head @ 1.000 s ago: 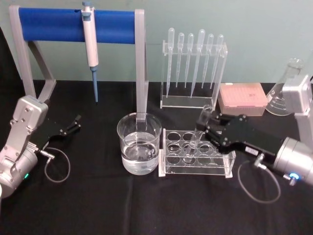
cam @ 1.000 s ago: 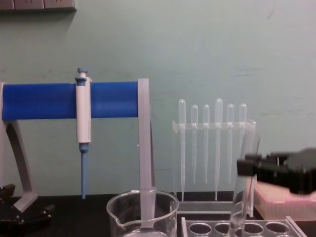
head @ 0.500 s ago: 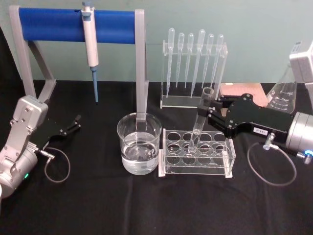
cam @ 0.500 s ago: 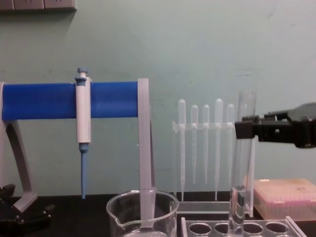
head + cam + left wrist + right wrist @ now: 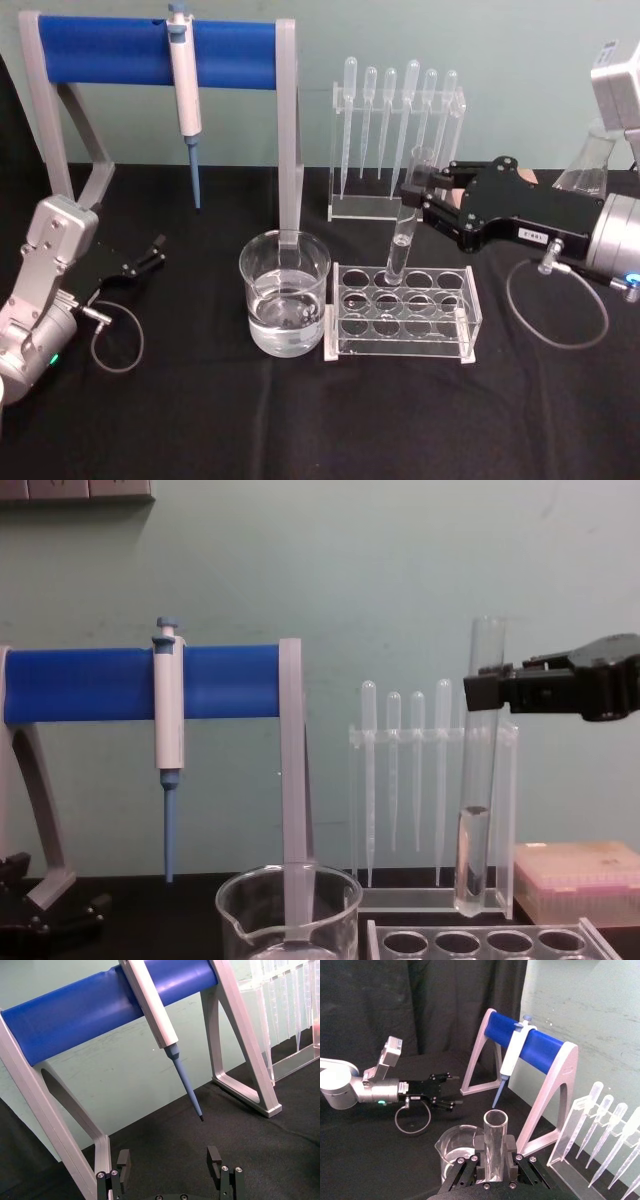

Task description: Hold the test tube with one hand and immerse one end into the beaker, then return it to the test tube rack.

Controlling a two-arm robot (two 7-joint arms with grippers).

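Right claw (image 5: pixel 413 190) clamps the test tube (image 5: pixel 401 238) near its rim; round end hangs just above the rack (image 5: pixel 404 312). Left claw (image 5: pixel 153 252), wide open, well left of it.

My right gripper (image 5: pixel 414 190) pinches test tube (image 5: pixel 403 235) near rim | tube foot at back row of rack (image 5: pixel 472 322) | beaker (image 5: pixel 285 262) just beside rack

chest view: beaker (image 5: pixel 240 920) and rack (image 5: pixel 483 940) cut by bottom edge; right hand (image 5: pixel 487 691) cut by right edge | right wrist view: test tube (image 5: pixel 495 1142) lower end hidden behind right hand | head view: flask (image 5: pixel 583 170) partly hidden behind right arm
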